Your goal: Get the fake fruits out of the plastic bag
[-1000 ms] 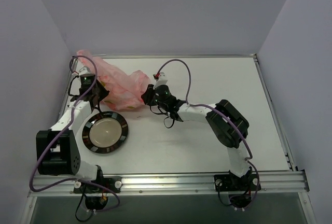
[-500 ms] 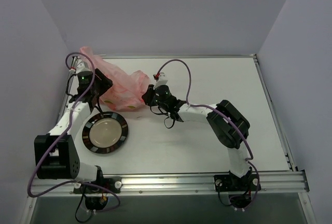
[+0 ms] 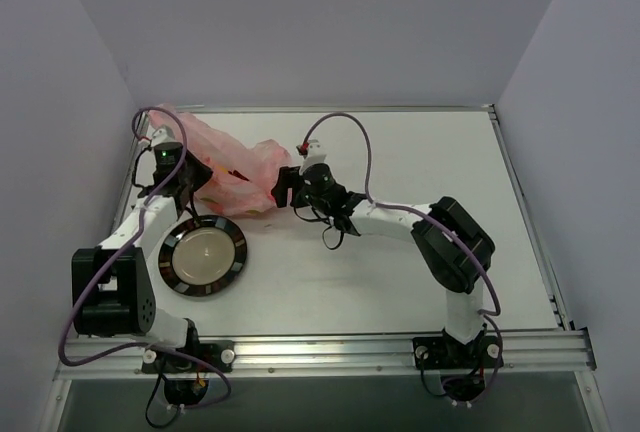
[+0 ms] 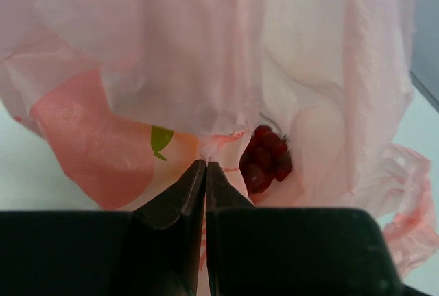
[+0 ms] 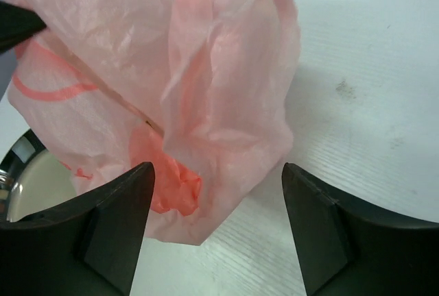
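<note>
The left gripper [image 4: 206, 162] has its two fingers pressed together on a thin fold of the plastic bag [image 4: 206, 49], and the film hangs in folds above the tips. Through the film I can see the dark red grape bunch [image 4: 266, 159], just beside the pinched fold, and a pink-orange fruit [image 4: 96, 145] with a small green leaf is printed on the film on the other side. The grapes are inside the bag. The right gripper [image 5: 216, 173] is spread wide, with the other end of the bag between its fingers, touching neither of them. A red printed line [image 5: 48, 90] on the bag is not readable as letters. The bag lies at the far left corner of the white desk [image 3: 420, 152], and the black-rimmed plate [image 3: 235, 242] is close to it by the left edge. The walls [image 3: 320, 32] are pale lilac.
</note>
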You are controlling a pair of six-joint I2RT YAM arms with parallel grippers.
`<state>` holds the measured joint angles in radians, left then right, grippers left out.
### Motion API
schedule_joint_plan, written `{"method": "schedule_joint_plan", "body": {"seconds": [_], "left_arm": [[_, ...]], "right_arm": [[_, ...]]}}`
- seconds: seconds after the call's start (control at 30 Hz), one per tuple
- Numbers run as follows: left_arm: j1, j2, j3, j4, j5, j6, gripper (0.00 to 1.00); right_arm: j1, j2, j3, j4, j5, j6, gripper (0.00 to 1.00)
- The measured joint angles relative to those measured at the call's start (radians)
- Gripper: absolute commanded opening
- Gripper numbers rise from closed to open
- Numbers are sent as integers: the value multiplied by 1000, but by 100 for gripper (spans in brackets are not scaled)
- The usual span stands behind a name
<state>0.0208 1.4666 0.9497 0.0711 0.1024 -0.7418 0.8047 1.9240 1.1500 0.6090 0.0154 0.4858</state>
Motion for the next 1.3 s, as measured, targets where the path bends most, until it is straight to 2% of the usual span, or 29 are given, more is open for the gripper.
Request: {"method": "schedule_joint_plan", "body": {"seconds": [0.07,0.1,0.3,0.37,0.57,0.67,0.73,0.83,0.87,0.9,0.97,1.13,1.3], "left_arm": [[8,-42,-64,2,3,-5,2],[14,-62,-96,1,3,-6,2],[25,-178,-210,-29,3,-30,2],[25,-211,-217,-35,3,-34,2],[25,-252,-217,-35,5,-37,2],[25,-251,-217,-40,5,-37,2],[25,-251,-217,-43,5,-37,2],[25,-252,-227,-49,1,-37,2],[25,-253,-233,-60,-8,-41,2],[24,-253,-241,-66,-16,-44,2],[24,-255,-262,-89,-43,-50,2],[24,-228,-271,-123,-108,-58,2],[24,-147,-265,-116,-141,-75,2]], "right_arm": [[0,-49,2,-53,11,-37,80],[0,-75,7,-82,17,-55,80],[8,-192,124,-212,32,-173,69],[12,-194,193,-238,10,-208,70],[59,-48,462,-342,-103,-316,86],[76,77,576,-406,-167,-364,91],[82,164,646,-452,-189,-396,91],[76,308,770,-514,-194,-430,71],[72,347,800,-528,-187,-436,47],[66,396,844,-545,-167,-446,29],[53,470,912,-558,-119,-443,0],[2,582,1039,-560,2,-406,0],[-55,629,1126,-526,62,-381,0]]}}
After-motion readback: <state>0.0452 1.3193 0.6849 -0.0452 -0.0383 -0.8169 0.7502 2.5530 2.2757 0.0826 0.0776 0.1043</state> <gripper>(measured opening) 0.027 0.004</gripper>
